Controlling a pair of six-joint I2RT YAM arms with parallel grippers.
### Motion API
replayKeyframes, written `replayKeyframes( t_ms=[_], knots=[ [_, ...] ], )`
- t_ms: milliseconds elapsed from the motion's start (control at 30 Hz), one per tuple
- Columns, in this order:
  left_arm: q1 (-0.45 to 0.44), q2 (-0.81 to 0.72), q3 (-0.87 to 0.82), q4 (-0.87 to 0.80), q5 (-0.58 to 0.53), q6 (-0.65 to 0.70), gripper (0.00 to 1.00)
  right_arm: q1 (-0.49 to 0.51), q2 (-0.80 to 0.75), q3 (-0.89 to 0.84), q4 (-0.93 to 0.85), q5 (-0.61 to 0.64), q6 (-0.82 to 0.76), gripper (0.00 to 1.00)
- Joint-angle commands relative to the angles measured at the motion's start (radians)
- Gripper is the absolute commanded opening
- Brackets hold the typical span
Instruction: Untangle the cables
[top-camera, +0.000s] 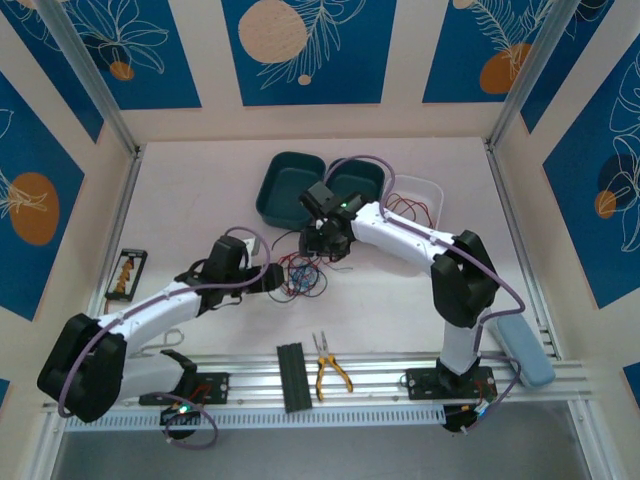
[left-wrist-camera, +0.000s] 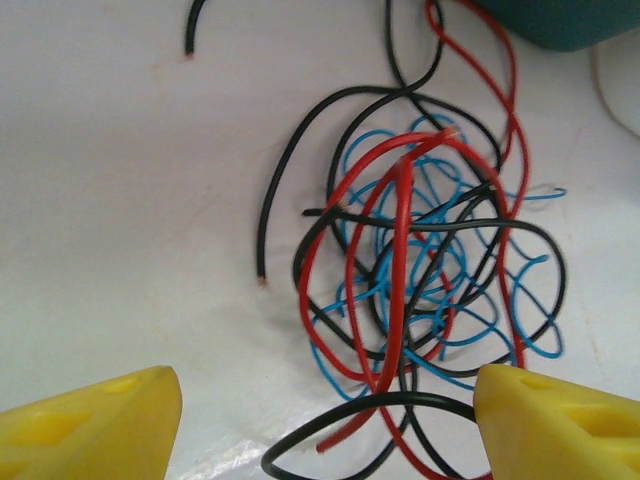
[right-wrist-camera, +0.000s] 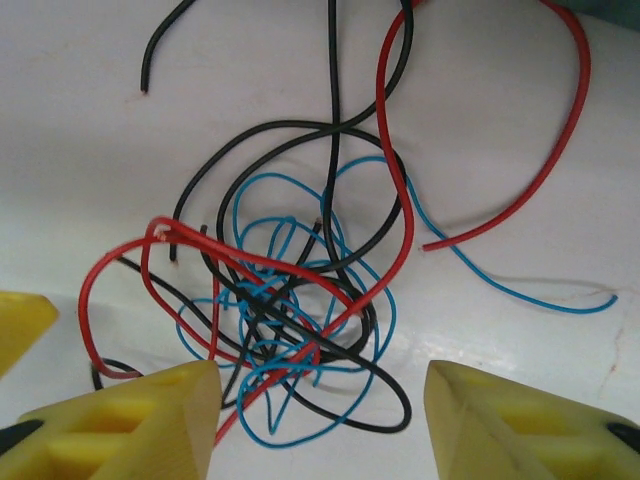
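The cables (top-camera: 304, 276) lie in one loose knot on the white worktop (top-camera: 200, 190), about the middle, just in front of two dark green tubs (top-camera: 290, 186). Red, blue and black strands loop over and through each other, and a few loose ends trail out toward the tubs.

The left end effector (top-camera: 274, 280) sits at the knot's left edge. In its own wrist camera, the left end effector (left-wrist-camera: 328, 385) has its yellow fingers (left-wrist-camera: 100, 420) standing wide apart. The cables (left-wrist-camera: 410, 260) spread between and beyond them, and nothing is pinched.

The right end effector (top-camera: 325, 245) hangs over the knot from the far side. Seen close, the right end effector (right-wrist-camera: 320, 375) is also parted. The tangle (right-wrist-camera: 280, 300) lies partly in the gap and one finger covers a few strands, but none is clamped.

Yellow-handled pliers (top-camera: 331, 371) lie near the front rail.
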Motion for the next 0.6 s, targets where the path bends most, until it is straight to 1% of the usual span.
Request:
replayKeyframes(
  t_ms=[0,100,200,567],
  knots=[
    [0.004,0.023,-0.026,0.051,-0.006,-0.023,0.76,-0.027,0.030,0.018,-0.034,-0.041,0.044,0.52],
    [0.004,0.044,-0.024,0.052,0.004,-0.015,0.76,-0.044,0.055,0.013,-0.025,-0.049,0.064,0.45],
    [0.004,0.060,-0.021,0.054,0.013,-0.012,0.76,-0.053,0.080,0.012,-0.020,-0.049,0.076,0.43],
    [0.005,0.067,-0.019,0.065,0.021,-0.013,0.76,-0.067,0.178,0.060,-0.003,-0.040,0.076,0.42]
  ],
)
